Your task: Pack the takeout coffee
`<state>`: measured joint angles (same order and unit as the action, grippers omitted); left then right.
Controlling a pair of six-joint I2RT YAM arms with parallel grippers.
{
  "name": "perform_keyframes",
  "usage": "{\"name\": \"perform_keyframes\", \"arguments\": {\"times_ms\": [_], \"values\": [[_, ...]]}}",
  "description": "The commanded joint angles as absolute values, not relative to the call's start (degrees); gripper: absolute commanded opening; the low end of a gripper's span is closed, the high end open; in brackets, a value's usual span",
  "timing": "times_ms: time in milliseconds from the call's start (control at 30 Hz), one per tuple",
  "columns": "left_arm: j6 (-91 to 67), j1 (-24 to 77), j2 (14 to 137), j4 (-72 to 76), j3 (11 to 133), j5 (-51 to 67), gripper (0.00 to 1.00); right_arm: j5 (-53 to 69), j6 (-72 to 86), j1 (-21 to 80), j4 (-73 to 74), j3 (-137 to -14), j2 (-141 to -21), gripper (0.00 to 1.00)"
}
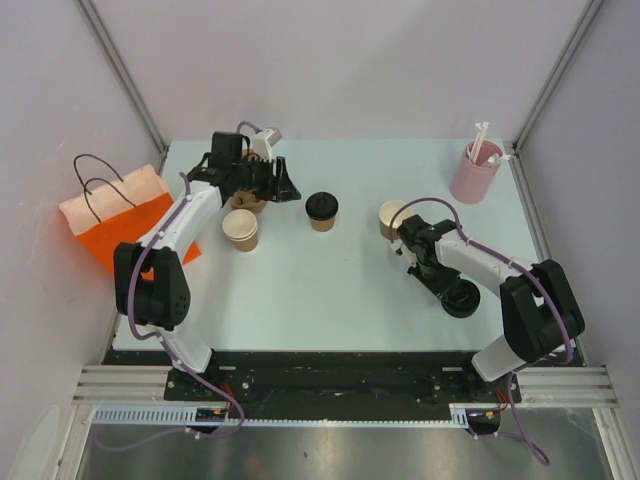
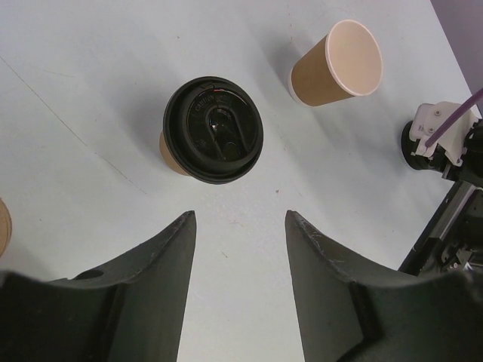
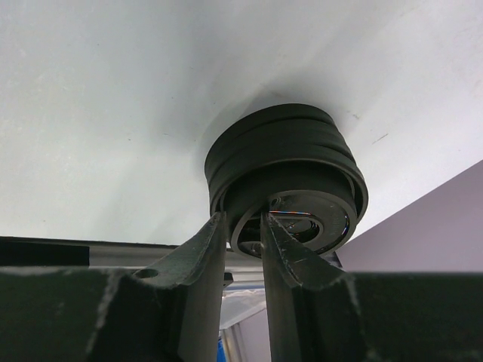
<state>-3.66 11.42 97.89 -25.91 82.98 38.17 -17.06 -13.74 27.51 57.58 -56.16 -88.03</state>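
One tan paper cup with a black lid (image 1: 321, 210) stands mid-table; it also shows in the left wrist view (image 2: 213, 130). My left gripper (image 1: 289, 187) is open and empty just left of it, jaws (image 2: 240, 219) apart and pointing at it. A lidless tan cup (image 1: 392, 218) stands to the right and shows in the left wrist view (image 2: 336, 64). My right gripper (image 1: 458, 298) is at a stack of black lids (image 3: 283, 154) near the front right. Its fingers (image 3: 243, 219) are still apart at the rim of the top lid (image 3: 309, 211).
Another lidless tan cup (image 1: 240, 229) stands below my left gripper, with a brown cup-like thing (image 1: 248, 201) partly hidden under the wrist. An orange bag (image 1: 120, 225) with dark handles lies at the left table edge. A pink cylinder with white straws (image 1: 474, 172) stands at the back right.
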Motion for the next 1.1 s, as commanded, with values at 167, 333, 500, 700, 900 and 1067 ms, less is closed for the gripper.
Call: {"name": "perform_keyframes", "arguments": {"times_ms": [167,333,500,700,900,1067], "values": [[-2.7,11.0,97.0,-26.2,85.0,40.7,0.55,-17.3,-13.5,26.8,57.5,-54.6,-87.9,0.28],[-2.9,11.0,97.5,-26.3,85.4,41.3,0.55,-18.9,-13.3,27.2,58.1,-54.6,-87.5,0.24],[-3.2,11.0,98.0,-26.5,85.9,41.9,0.55,-21.1,-12.7,29.2,59.9,-54.6,-84.8,0.26],[-3.9,10.9,98.9,-26.6,86.4,42.9,0.55,-21.0,-12.3,29.4,60.6,-53.2,-82.9,0.29],[-3.8,11.0,98.6,-26.7,86.2,43.1,0.54,-20.2,-13.1,28.7,58.7,-51.9,-83.1,0.29],[-3.7,10.9,98.5,-26.8,86.3,43.2,0.54,-19.7,-13.2,28.5,57.4,-51.5,-84.5,0.29]]}}
